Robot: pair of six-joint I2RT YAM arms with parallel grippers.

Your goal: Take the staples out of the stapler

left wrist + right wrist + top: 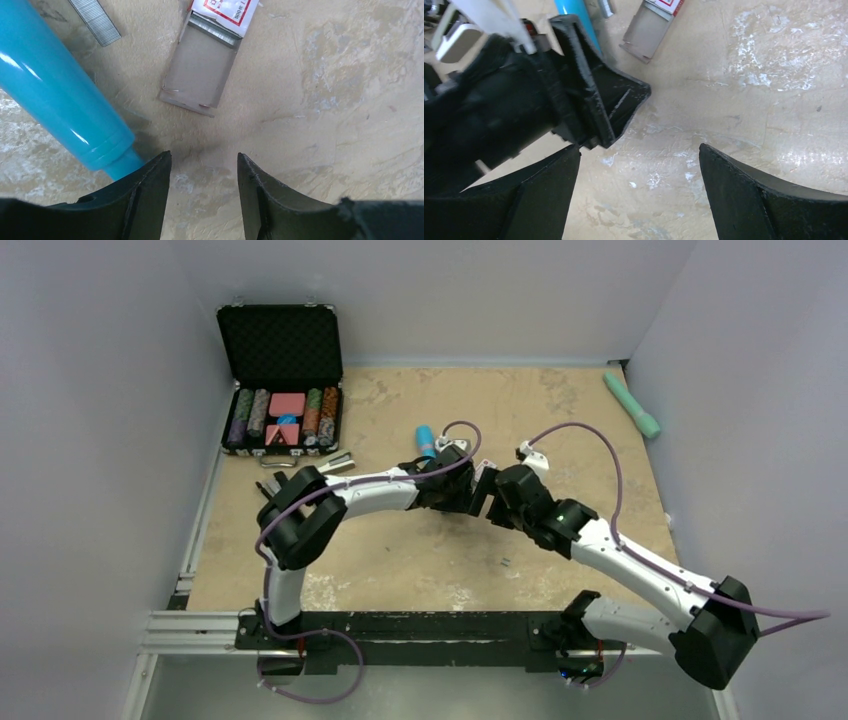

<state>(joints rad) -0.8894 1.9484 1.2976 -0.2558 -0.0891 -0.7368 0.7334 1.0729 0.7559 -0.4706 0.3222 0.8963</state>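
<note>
A glossy teal-blue bottle-like object lies at an angle on the table, left of my left gripper; it also shows in the top view and the right wrist view. A loose strip of staples lies beside it. An open staple box with a red-and-white label lies just ahead, also in the right wrist view. My left gripper is open and empty, low over bare table. My right gripper is open and empty, facing the left fingers closely.
An open black case with poker chips stands at the back left. The stapler lies in front of it. A green object lies at the back right by the wall. The grippers meet mid-table.
</note>
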